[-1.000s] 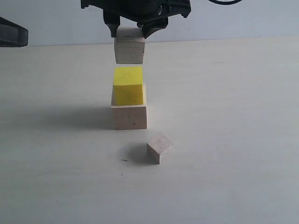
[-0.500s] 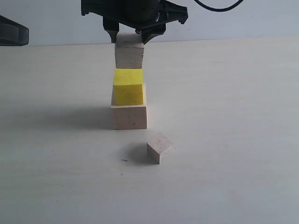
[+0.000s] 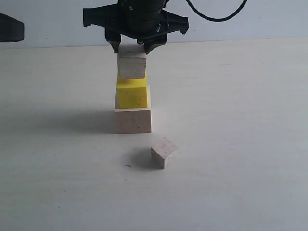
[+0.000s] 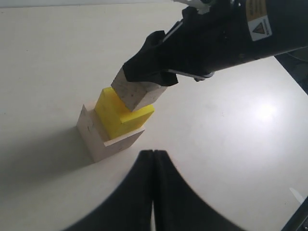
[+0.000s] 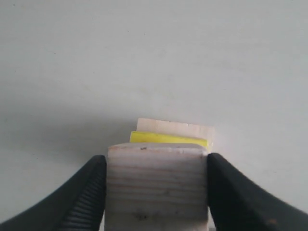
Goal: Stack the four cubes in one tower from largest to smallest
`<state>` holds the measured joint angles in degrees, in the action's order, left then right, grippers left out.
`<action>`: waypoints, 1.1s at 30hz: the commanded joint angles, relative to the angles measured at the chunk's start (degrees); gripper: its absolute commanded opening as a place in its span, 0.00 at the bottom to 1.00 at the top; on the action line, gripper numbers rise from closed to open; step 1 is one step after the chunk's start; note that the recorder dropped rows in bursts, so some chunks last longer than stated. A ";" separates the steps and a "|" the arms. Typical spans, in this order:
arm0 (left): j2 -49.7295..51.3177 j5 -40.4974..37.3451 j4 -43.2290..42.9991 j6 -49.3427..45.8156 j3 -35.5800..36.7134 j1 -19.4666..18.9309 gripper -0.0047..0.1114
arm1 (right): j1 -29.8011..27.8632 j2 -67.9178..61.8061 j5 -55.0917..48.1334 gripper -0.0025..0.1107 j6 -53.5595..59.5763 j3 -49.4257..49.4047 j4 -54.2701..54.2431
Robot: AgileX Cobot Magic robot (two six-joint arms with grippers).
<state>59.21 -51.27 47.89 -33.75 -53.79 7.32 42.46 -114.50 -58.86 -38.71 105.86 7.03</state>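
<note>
The large pale wooden cube [image 3: 133, 120] stands on the table with the yellow cube [image 3: 132, 96] on top of it, set slightly back. My right gripper [image 3: 132, 47] is shut on a small pale wooden cube [image 3: 132, 65], whose underside is level with the yellow cube's top; I cannot tell whether they touch. In the right wrist view both fingers [image 5: 86, 192] press the grained cube [image 5: 157, 192], with yellow [image 5: 168, 138] showing just beyond it. The other small cube [image 3: 164, 152] lies on the table in front of the stack. My left gripper [image 4: 153, 153] is shut and empty, apart from the stack [image 4: 108, 134].
A dark part of the left arm [image 3: 10, 28] shows at the left edge of the exterior view, well away from the stack. The pale table [image 3: 240, 144] stretches to the right of the cubes.
The right gripper has come straight down with the small wooden cube, closing the gap above the yellow cube. The loose small cube and the two stacked cubes have not moved.
</note>
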 commanded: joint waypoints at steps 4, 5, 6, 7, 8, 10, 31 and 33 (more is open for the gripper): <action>-0.51 -0.17 0.30 0.02 0.27 0.51 0.04 | 0.21 0.28 -2.02 0.02 -0.70 0.35 1.16; -0.51 0.15 0.09 0.02 0.27 0.98 0.04 | 0.21 0.28 -2.02 0.02 -0.81 0.35 1.16; -0.51 0.47 -0.39 0.02 0.27 1.93 0.04 | 0.79 0.24 -2.02 0.02 -0.95 0.35 1.65; -0.51 0.64 -0.80 0.02 0.27 2.49 0.04 | 1.26 0.24 -1.92 0.02 -1.10 0.35 2.37; -0.51 0.74 -0.79 0.02 0.27 2.94 0.04 | 2.09 0.24 -1.23 0.02 -1.86 0.35 3.95; -0.51 0.59 -0.92 0.02 0.27 2.96 0.04 | 2.47 0.24 -0.61 0.02 -3.57 0.35 6.27; -0.78 -0.08 -1.04 0.60 0.27 2.96 0.04 | 2.47 -1.32 0.72 0.02 -4.36 0.35 6.53; -0.78 -0.08 -1.04 0.60 0.27 2.96 0.04 | 2.47 -1.32 0.72 0.02 -4.36 0.35 6.53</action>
<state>58.75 -51.08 46.72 -33.63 -53.79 9.95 44.99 -116.04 -58.89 -42.99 105.86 13.16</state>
